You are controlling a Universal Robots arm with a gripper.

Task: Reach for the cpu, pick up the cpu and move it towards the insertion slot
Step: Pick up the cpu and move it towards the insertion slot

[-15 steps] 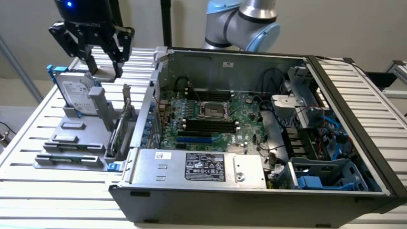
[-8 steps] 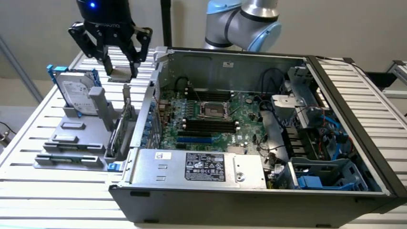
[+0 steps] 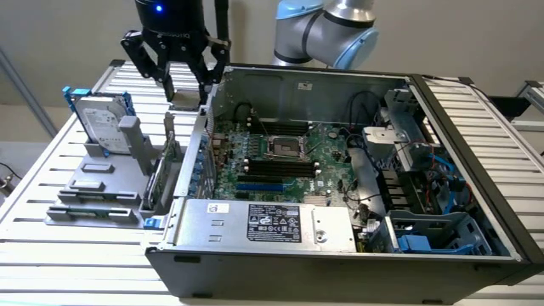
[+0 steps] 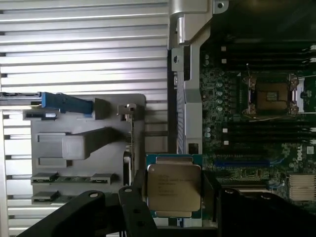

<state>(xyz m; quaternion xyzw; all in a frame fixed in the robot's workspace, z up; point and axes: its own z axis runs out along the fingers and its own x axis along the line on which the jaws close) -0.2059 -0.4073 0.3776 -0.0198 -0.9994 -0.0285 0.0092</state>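
1. While the gripper hangs by the left wall of the computer case, its jaws stand wide, set against 2 opposite edges of the cpu. The chip appears to be held, lifted clear of the surfaces below.
2. In the wrist view the cpu lies flat between the fingers, silvery lid toward the camera, with a thin green rim showing around it.
3. Handling, as a judgement:
   - The cpu is light and rigid. It will not flex in the grip.
   - The metal lid is smooth, so a weak grip may let the chip slip or tilt.
   - The underside contacts are likely fragile. Take hold on the 2 side edges only, centred, never on the faces.
4. Below and beside the chip stands the grey fixture, resting on the slatted table. A hard drive with blue rails stands upright in it.
5. Beyond the case wall lies the green motherboard.
6. Farther in, the insertion slot sits on that board, well apart from the cpu. Its metal frame surrounds a dark centre.
7. Long black memory slots run just beside the socket. A tilted chip could catch on the frame.
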